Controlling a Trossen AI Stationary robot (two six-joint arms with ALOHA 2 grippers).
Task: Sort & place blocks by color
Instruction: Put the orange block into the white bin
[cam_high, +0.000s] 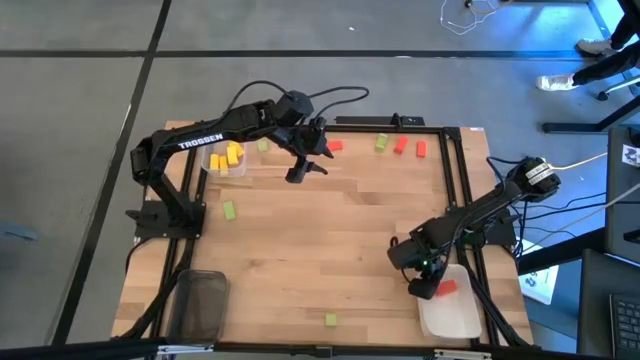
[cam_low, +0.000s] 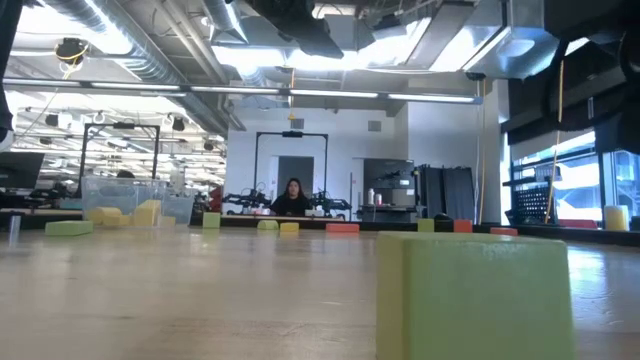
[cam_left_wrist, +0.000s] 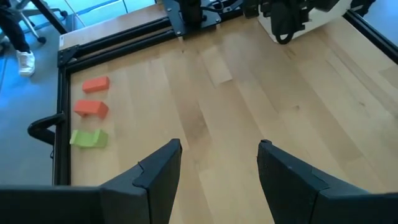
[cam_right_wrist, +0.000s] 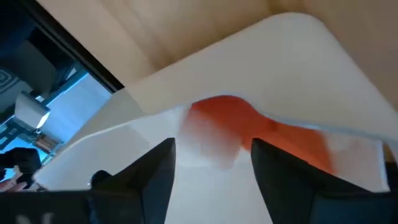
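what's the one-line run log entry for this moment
right gripper: open over white tray, red block in tray | left gripper: open, empty, above table near clear tray

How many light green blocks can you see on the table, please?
5 green blocks: one by the clear tray, one at the far edge beside the red blocks, another at the far edge beside a yellow block, one near the left arm's base, one at the near edge. The arms might hide more.

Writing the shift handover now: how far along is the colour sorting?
Done: yellow blocks sit in the clear tray.
In hand: the right claw hangs over the white tray with a red block right at it; the left claw hovers open, empty.
Left: red blocks and green blocks scattered on the table.
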